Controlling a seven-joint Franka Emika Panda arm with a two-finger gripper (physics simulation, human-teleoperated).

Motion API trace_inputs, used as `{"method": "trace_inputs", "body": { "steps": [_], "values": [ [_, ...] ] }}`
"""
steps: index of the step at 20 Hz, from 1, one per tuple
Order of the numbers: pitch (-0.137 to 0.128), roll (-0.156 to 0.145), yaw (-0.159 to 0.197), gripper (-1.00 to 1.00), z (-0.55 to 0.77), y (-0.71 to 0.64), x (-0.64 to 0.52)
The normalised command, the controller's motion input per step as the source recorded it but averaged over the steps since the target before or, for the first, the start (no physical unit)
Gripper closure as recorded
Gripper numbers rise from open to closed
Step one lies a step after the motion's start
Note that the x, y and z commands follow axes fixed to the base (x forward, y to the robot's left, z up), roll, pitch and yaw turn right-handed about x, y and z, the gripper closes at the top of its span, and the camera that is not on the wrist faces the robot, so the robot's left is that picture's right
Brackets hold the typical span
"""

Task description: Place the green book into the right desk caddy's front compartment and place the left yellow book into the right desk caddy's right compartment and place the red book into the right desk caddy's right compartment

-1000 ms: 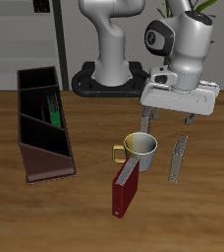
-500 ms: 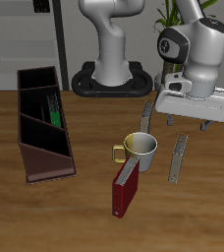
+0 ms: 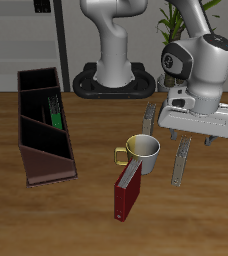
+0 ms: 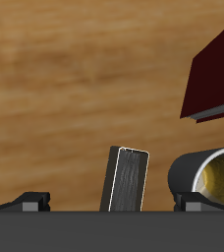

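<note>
Left yellow book (image 3: 182, 160) upright on table, directly below gripper (image 3: 192, 137), jaws apart.

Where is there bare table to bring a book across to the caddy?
Free: the bare strip between the right desk caddy and the mug, and the table's front edge. Crowded: mug, red book and the yellow book under the end effector.

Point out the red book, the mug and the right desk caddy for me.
red book (image 3: 126, 196), exterior view, on its dark-red cover.
mug (image 3: 144, 155), exterior view, on its outer wall.
right desk caddy (image 3: 48, 167), exterior view, on its sloped front wall.
</note>
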Motion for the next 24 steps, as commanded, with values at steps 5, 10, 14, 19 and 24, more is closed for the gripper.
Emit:
{"method": "trace_inputs", "body": {
  "steps": [5,10,14,19,24],
  "values": [
    [0.013,0.006,0.0,-1.0,-0.17,-0.04,0.06],
    [0.019,0.015,-0.008,-1.0,-0.2,-0.08,0.06],
    [0.016,0.015,-0.029,-1.0,-0.17,0.02,0.0],
    [0.036,0.022,-0.017,-1.0,-0.21,0.05,0.05],
    [0.034,0.007,0.0,1.0,-0.22,-0.07,0.06]
  ]
}}
